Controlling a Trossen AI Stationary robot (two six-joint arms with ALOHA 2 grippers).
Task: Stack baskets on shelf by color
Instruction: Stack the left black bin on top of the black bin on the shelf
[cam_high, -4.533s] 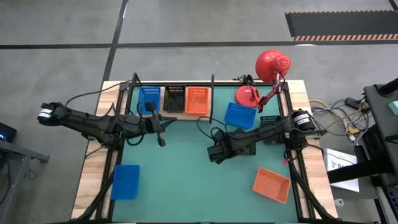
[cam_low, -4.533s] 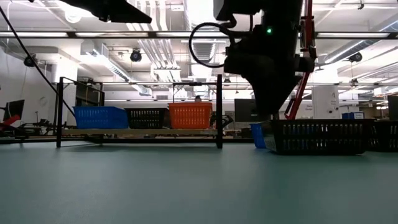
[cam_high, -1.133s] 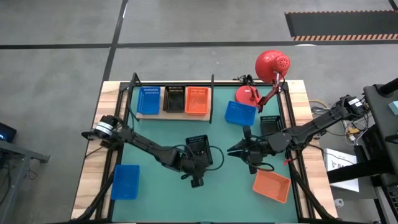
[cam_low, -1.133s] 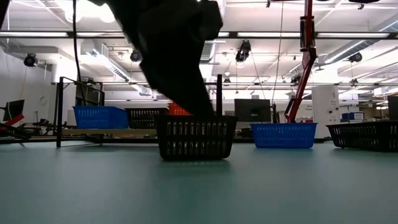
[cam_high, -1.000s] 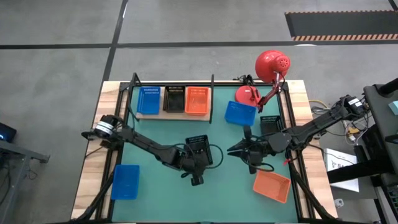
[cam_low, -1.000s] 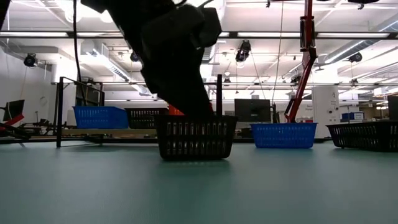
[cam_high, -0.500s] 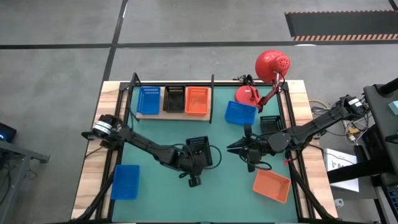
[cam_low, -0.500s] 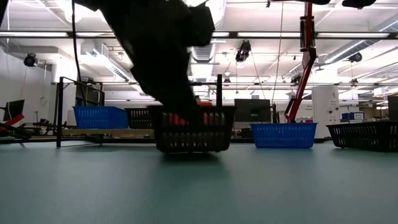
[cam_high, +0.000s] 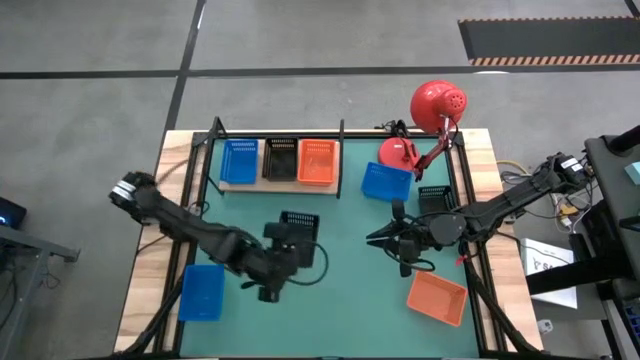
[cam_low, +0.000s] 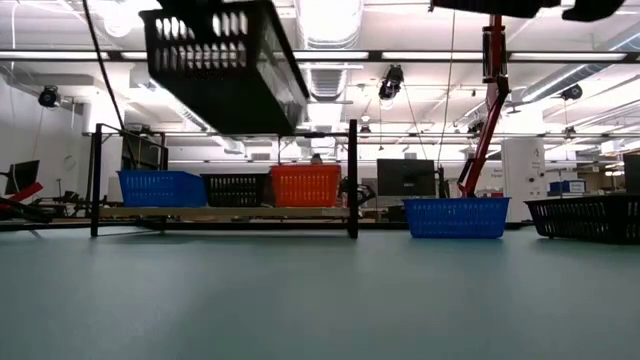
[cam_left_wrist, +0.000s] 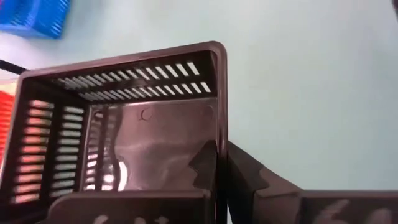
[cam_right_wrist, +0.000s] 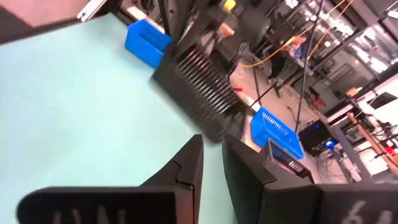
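Observation:
My left gripper is shut on a black basket and holds it high above the green mat; the low view shows this basket tilted near the picture's top. The shelf at the far left carries a blue basket, a black basket and an orange basket side by side on its board. Over the mat's right half my right gripper hangs open by a narrow gap, with nothing between its fingers. My left gripper pinches one side wall of the black basket at its rim, one finger inside the basket and one outside. The fingers slant down at it from above. The basket hangs clear of the mat, tilted.
Loose baskets stand on the mat: a blue one by the red lamp's base, a black one at the right, an orange one near right, a blue one near left. The mat's near middle is bare.
My left gripper has risen with the black basket and gone toward the table's left edge. The basket, which stood flat on the mat, now hangs clear of it and tilted.

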